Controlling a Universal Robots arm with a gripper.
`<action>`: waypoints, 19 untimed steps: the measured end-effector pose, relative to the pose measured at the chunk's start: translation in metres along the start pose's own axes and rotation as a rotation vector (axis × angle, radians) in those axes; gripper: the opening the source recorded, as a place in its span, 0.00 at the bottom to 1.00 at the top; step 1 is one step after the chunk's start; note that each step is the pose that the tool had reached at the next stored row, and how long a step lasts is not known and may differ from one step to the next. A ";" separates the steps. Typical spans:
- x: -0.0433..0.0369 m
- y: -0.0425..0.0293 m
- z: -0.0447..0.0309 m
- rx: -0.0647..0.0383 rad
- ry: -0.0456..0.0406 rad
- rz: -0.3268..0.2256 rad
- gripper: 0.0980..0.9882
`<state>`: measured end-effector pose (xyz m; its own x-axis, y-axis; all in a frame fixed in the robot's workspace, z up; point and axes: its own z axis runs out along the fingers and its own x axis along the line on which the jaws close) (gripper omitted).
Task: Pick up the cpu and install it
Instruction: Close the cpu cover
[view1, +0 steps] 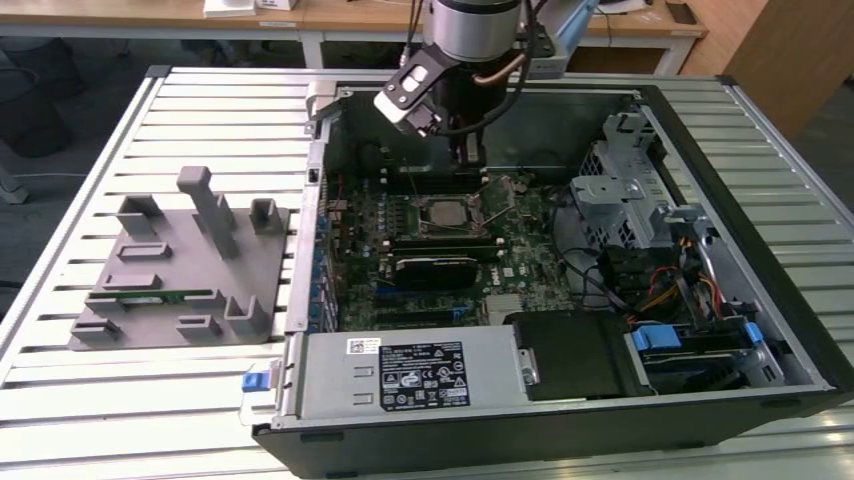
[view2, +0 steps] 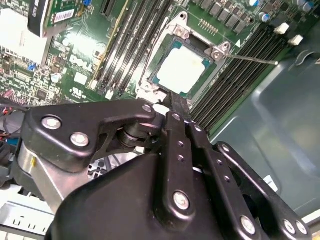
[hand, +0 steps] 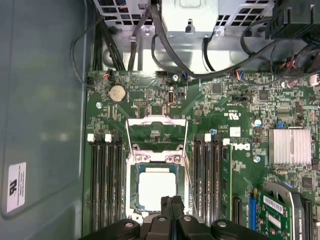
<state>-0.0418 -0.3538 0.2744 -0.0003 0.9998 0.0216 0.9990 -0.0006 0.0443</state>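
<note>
**Evidently seated: cpu in socket, frame not closed**

Location. The cpu (hand: 156, 189) lies flat and square in its socket (hand: 134, 186) on the motherboard (hand: 225, 115), between the two banks of memory slots (hand: 105, 170). The board sits inside the open computer case (view1: 534, 440). The case occupies the worktop (view1: 134, 400) toward the exterior view's right edge, and the grey fixture plate (view1: 180, 280) sits toward the exterior view's left edge.

Gripper. The gripper (hand: 171, 199) hangs over the socket. Its fingers (hand: 166, 205) are together with nothing between them, and their tips are at the chip's near edge. Whether they touch the chip cannot be told.

Step in hand. As judged, the pick and the placement are done, and the work stands at the seating stage of the install.

Outstanding. The retention frame (hand: 156, 131) stands hinged open, off the chip. The thin latch lever (view2: 252, 59) juts out to one side, unlatched.

Requirement. As judged, any further motion calls for a clean vertical path, because a sideways drag at the chip's edge could shift it in the socket.
</note>
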 end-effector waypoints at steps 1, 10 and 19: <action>0.0000 0.0008 0.0001 0.000 0.0001 0.000 0.01; 0.0000 0.0076 0.0004 0.000 0.0005 0.000 0.01; 0.0000 0.0224 0.0014 0.012 0.0009 0.000 0.01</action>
<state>-0.0193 -0.3538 0.2740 -0.0004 0.9997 0.0225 0.9995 -0.0003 0.0321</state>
